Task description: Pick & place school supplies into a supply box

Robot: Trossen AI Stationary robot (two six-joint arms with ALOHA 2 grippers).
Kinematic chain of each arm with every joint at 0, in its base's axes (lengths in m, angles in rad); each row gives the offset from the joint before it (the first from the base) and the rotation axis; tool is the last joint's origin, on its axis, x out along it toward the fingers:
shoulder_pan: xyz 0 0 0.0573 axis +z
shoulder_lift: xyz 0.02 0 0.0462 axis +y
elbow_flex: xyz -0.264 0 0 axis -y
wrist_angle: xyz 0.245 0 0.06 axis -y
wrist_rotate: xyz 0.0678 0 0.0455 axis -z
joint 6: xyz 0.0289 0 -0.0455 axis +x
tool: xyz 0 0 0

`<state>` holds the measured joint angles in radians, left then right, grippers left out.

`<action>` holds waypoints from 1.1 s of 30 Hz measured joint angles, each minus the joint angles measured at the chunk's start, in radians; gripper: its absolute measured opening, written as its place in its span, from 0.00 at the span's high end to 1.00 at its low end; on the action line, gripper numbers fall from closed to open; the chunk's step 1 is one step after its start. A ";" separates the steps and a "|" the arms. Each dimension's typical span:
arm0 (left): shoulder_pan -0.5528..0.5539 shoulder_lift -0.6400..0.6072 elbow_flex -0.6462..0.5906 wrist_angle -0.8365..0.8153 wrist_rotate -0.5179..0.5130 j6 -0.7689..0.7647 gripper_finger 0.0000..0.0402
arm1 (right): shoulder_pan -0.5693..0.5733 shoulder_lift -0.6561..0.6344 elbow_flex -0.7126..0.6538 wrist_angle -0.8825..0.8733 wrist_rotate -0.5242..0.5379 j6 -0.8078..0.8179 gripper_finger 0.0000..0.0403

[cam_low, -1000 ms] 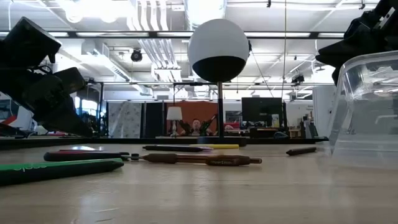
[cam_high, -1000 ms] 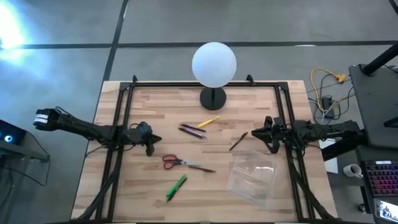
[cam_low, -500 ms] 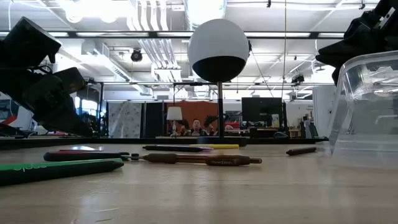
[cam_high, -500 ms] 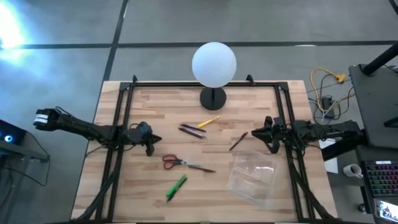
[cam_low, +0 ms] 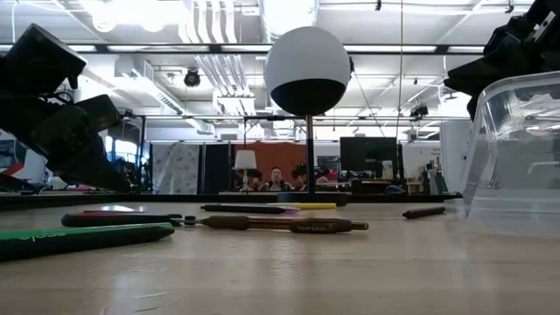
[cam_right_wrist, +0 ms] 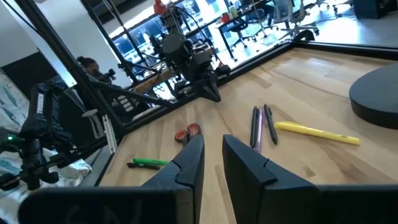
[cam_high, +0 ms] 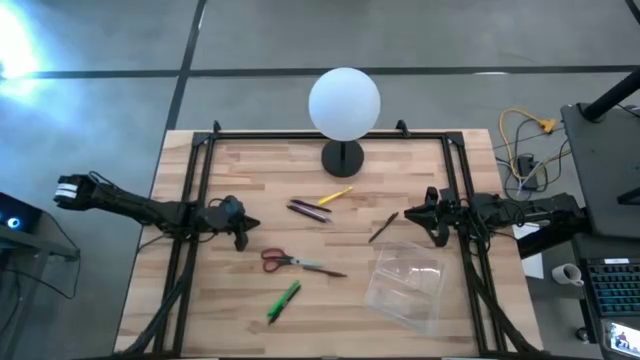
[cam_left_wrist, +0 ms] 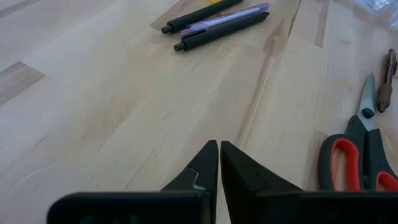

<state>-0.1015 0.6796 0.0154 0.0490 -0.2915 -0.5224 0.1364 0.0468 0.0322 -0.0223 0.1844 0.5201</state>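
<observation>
The supplies lie flat on the wooden table: red-handled scissors point(cam_high: 288, 262), a green marker point(cam_high: 284, 300), a yellow pencil point(cam_high: 335, 196), two dark pens point(cam_high: 310, 210), a brown pen point(cam_high: 383, 227) and another point(cam_high: 326, 270) by the scissor blades. The clear supply box point(cam_high: 405, 283) rests on the table's near right part. My left gripper point(cam_high: 245, 230) hovers left of the scissors, shut point(cam_left_wrist: 219, 144), touching nothing. My right gripper point(cam_high: 407, 215) hovers right of the brown pen, its fingers a narrow gap apart point(cam_right_wrist: 213, 138), touching nothing.
A white globe lamp point(cam_high: 344, 103) stands on its black base point(cam_high: 343, 157) at the table's far middle. A black frame point(cam_high: 196, 190) runs along the table's left, right and far edges. Bare wood lies near the front edge point(cam_high: 330, 335). People show far behind the table point(cam_low: 278, 178).
</observation>
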 joint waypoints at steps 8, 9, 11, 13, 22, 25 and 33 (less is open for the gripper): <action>0.000 0.000 0.000 0.000 0.000 0.000 0.99 | -0.002 0.013 -0.001 0.111 0.042 0.001 0.87; 0.000 0.000 0.000 0.000 0.000 0.000 0.99 | -0.002 0.014 0.000 0.146 0.051 0.004 0.87; 0.000 0.000 0.000 0.000 0.000 0.000 0.99 | -0.001 0.015 0.000 0.240 0.051 0.016 0.87; 0.000 0.000 0.000 0.000 0.000 0.000 0.99 | -0.005 0.031 0.001 0.351 0.077 0.029 0.87; 0.000 0.000 0.000 0.000 0.000 0.000 0.99 | -0.006 0.179 0.000 0.389 0.146 0.353 0.87; 0.000 0.000 0.000 0.000 0.000 0.000 0.99 | -0.006 0.221 0.000 0.422 0.257 0.423 0.87; 0.000 0.000 0.000 0.000 0.000 0.000 0.99 | -0.006 0.295 0.001 0.630 0.473 0.547 0.87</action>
<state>-0.1013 0.6800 0.0154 0.0490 -0.2916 -0.5227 0.1307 0.3419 0.0334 0.6079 0.6576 1.0676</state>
